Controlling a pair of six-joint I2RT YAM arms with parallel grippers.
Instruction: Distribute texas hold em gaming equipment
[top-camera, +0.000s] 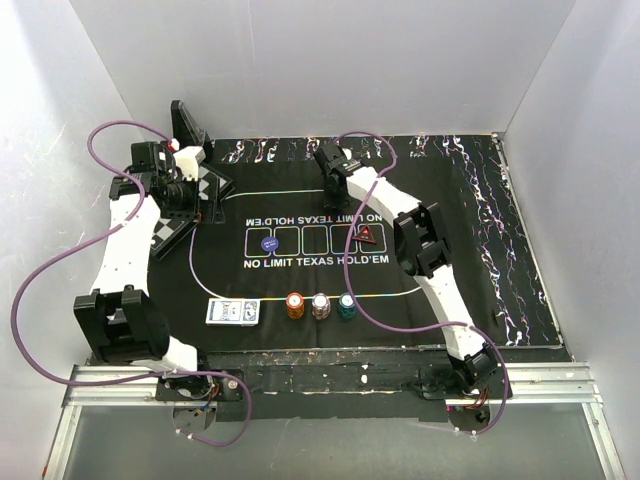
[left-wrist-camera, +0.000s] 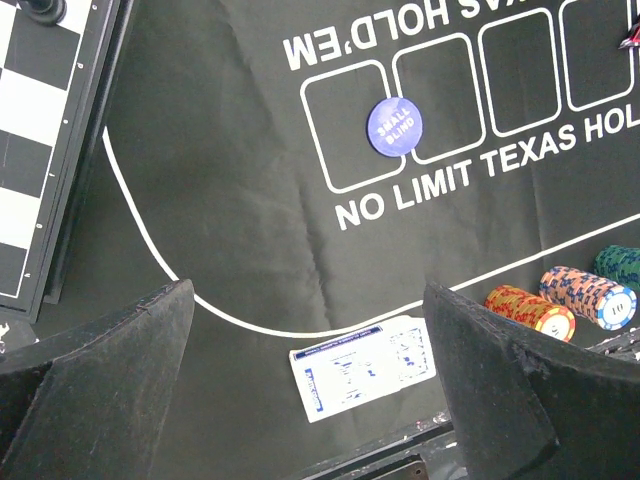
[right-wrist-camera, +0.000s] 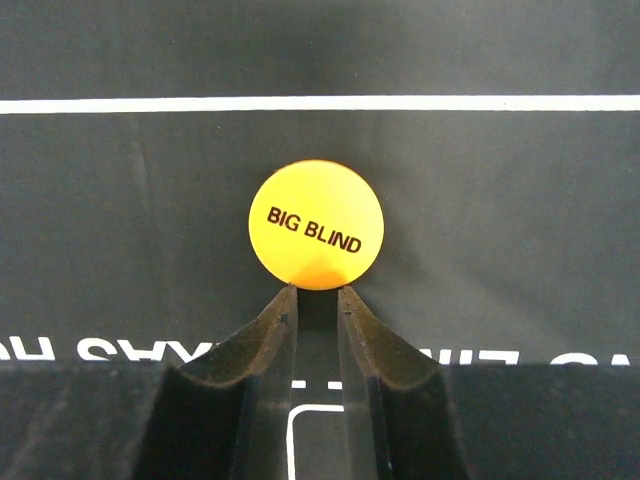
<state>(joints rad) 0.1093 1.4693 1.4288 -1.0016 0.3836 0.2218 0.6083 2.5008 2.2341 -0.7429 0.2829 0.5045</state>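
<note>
A yellow disc marked BIG BLIND (right-wrist-camera: 316, 224) lies flat on the black mat, between the upside-down lettering and the far white line. My right gripper (right-wrist-camera: 318, 290) has its tips at the disc's near edge, jaws a narrow gap apart with nothing between them. In the top view the right gripper (top-camera: 335, 200) covers the disc. My left gripper (left-wrist-camera: 308, 290) is wide open and empty, high over the mat's left side (top-camera: 190, 205). The card deck (left-wrist-camera: 362, 378) (top-camera: 233, 312) lies near the front edge. A blue SMALL BLIND disc (left-wrist-camera: 394, 127) (top-camera: 268, 242) and a red triangle (top-camera: 369, 236) sit in the printed boxes.
Orange (top-camera: 295, 305), white (top-camera: 321, 305) and teal (top-camera: 346, 305) chip stacks stand in a row right of the deck. A chessboard (left-wrist-camera: 30, 130) (top-camera: 165, 235) lies at the mat's left edge under the left arm. White walls close in the table.
</note>
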